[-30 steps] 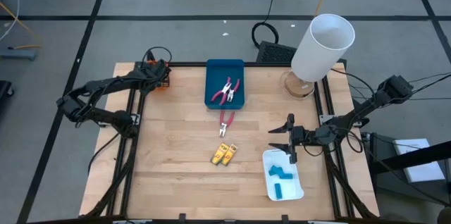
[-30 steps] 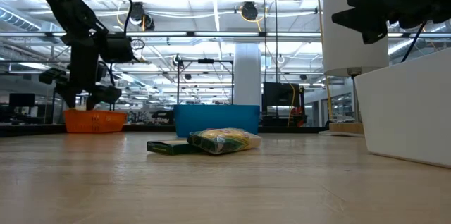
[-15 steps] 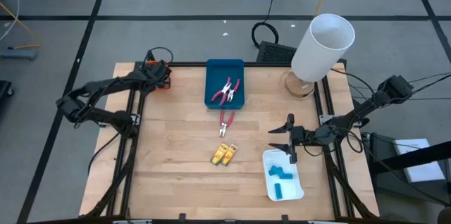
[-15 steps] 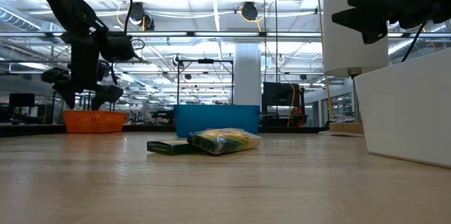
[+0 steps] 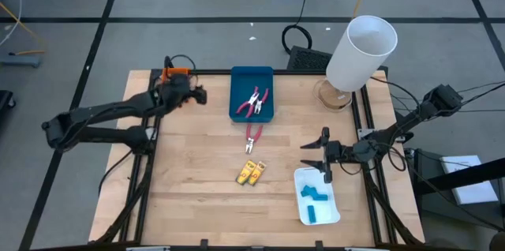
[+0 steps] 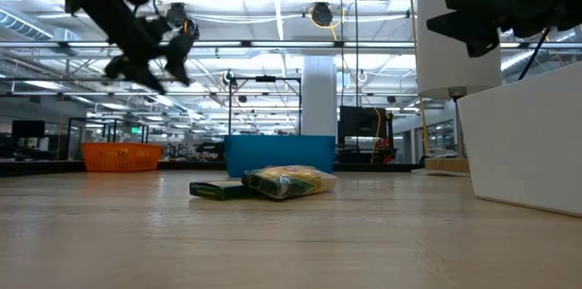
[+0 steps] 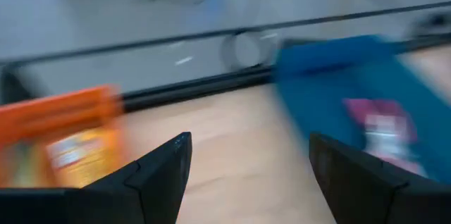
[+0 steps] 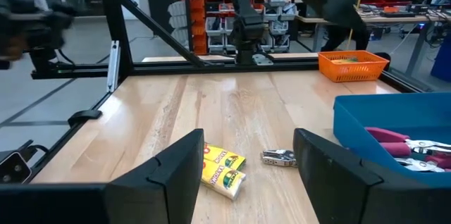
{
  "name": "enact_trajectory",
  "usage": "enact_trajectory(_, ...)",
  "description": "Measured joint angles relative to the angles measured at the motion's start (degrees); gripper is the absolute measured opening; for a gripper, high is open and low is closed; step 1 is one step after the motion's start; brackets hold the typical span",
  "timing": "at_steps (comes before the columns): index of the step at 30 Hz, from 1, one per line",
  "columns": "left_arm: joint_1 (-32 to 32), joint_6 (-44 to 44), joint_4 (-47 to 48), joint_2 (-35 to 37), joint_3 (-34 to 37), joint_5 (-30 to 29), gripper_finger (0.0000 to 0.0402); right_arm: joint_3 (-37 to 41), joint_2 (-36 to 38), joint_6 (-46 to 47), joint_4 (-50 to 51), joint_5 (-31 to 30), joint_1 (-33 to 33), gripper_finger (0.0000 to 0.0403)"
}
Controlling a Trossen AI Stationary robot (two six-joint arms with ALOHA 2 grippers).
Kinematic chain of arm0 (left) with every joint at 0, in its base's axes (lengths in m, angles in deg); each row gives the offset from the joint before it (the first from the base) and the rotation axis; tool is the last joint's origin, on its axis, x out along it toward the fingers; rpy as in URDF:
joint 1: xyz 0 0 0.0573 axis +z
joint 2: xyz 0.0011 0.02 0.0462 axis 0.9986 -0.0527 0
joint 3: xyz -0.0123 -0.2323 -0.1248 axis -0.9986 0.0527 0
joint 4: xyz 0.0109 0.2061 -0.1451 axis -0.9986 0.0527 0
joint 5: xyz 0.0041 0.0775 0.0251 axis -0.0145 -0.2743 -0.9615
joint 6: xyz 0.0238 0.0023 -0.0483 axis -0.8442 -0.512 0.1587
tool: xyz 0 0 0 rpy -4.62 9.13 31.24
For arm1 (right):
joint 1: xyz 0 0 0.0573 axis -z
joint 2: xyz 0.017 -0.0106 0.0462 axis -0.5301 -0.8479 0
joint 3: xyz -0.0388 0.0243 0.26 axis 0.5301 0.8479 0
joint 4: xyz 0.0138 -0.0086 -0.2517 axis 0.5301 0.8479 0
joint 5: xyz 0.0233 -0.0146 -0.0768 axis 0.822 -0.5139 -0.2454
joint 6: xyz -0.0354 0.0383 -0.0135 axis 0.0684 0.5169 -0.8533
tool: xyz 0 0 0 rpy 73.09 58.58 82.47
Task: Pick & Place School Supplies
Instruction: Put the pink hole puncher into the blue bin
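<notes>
Pliers (image 5: 252, 137) mid-bench: light, stiff, grab at handles; left claw (image 5: 197, 95) apart, empty; right claw (image 5: 318, 155) apart over white tray (image 5: 334, 211).

School supplies, positions on and about the table.
Two pink-handled pliers (image 5: 253, 103) lie flat in the blue tray (image 5: 239, 77) (overlapping, jaws pointing opposite ways); a third pair of pliers (image 5: 252, 136) lies on the bare wood just below that tray. Two yellow packets (image 5: 250, 174) lie side by side, touching, mid-table. Light-blue blocks (image 5: 316, 200) lie in the white tray (image 5: 334, 213).
</notes>
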Motion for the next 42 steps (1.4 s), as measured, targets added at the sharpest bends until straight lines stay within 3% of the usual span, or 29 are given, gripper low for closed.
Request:
enact_trajectory(10,-24.71,-4.12,-15.90,-1.33,-0.07,2.03,0.0289,0.00,-0.01,1.34,0.00,-0.02,0.20,0.0210)
enact_trajectory(17,-34.73,3.95,-19.07,-9.49,-0.04,2.12,0.0290,0.00,0.00,1.50,0.00,0.03,0.20,0.0210)
enact_trajectory(25,-38.60,18.54,-22.73,-23.55,-0.04,2.20,0.0289,0.00,0.00,1.52,-0.44,0.09,0.20,0.0210)
enact_trajectory(32,-37.94,21.37,-32.58,-35.55,-1.23,11.63,0.0289,0.00,0.00,1.52,-0.90,0.11,0.20,0.0210)
enact_trajectory(37,-37.94,20.83,-28.52,-39.73,-7.53,12.66,0.0289,0.00,-0.02,1.52,-0.91,0.11,0.20,0.0210)
enact_trajectory(42,-37.95,18.72,-17.48,-43.45,-17.24,12.38,0.0289,0.00,0.00,1.52,-0.94,0.11,0.20,0.0210)
